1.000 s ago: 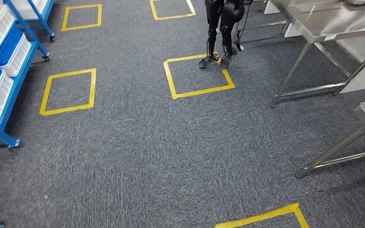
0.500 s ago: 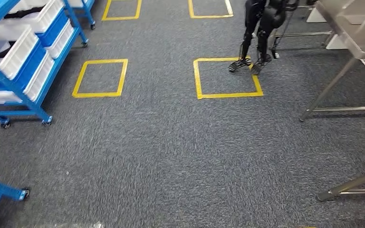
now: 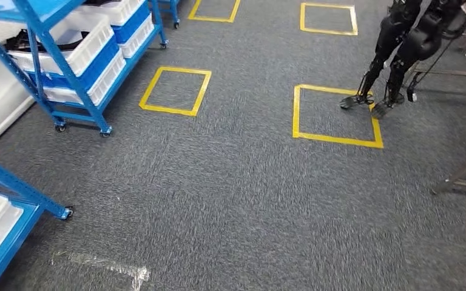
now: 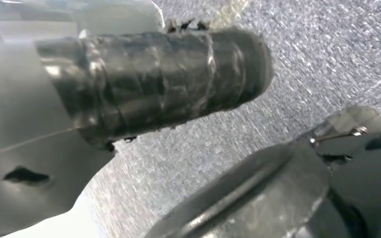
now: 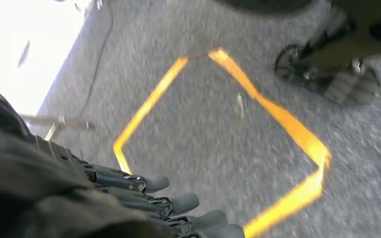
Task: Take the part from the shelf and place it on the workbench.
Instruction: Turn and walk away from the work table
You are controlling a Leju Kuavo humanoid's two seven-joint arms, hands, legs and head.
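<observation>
A blue wheeled shelf [image 3: 73, 66] stands at the upper left of the head view, loaded with white bins [image 3: 91, 42]. Dark parts [image 3: 21, 40] lie in the topmost bin, too small to make out. A second blue shelf [image 3: 12, 189] juts in at the lower left. A metal leg of the workbench [image 3: 461, 177] crosses the right edge. In the left wrist view my left hand [image 4: 168, 84] shows its taped thumb sticking out over grey carpet, with nothing against it. My right hand [image 5: 168, 203] hangs over the carpet, its dark fingers [image 5: 183, 202] side by side and holding nothing.
Another black robot [image 3: 400, 48] stands at the upper right, its feet on the edge of a yellow taped square [image 3: 334, 138]. A second yellow square [image 3: 175, 91] lies beside the shelf. Grey carpet [image 3: 243, 194] spreads across the middle, with a patch of clear tape [image 3: 106, 267] low down.
The whole picture has shifted right, so the camera has turned left. The blue shelves now take up more of the left side, and the workbenches have slid out at the right.
</observation>
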